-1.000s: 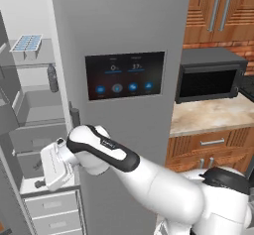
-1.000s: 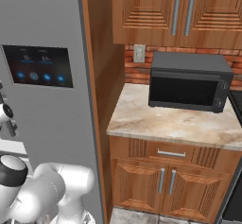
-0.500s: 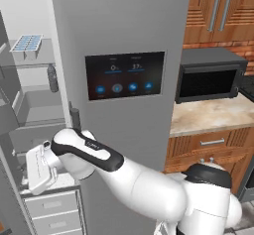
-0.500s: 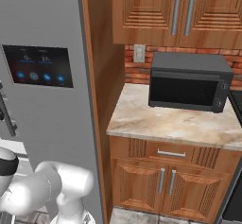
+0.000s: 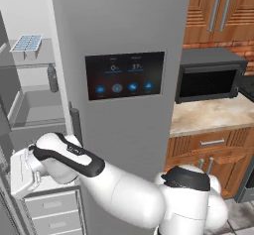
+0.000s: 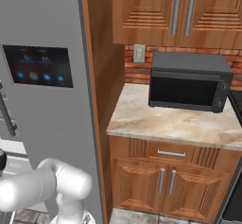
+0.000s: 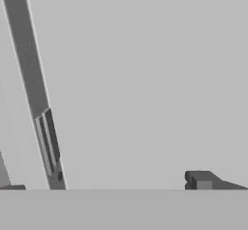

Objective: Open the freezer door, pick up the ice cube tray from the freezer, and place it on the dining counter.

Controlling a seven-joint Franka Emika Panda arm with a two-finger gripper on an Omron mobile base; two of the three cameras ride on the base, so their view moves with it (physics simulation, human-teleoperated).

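Far left up top, the ice cube tray [image 5: 26, 44] sits on the upper shelf of the freezer [image 5: 37, 100], one level above a dark bottle [image 5: 52, 78], and the compartment's already open. Lower down, the tool [image 7: 111, 185] hangs with fingers spread wide and nothing in them. I'd say raise it level with that shelf, come in straight, and avoid bumping the bottle.

Arm [image 5: 99, 174] stretched low to left; hand [image 7: 109, 185] fingers spread wide, nothing between them.
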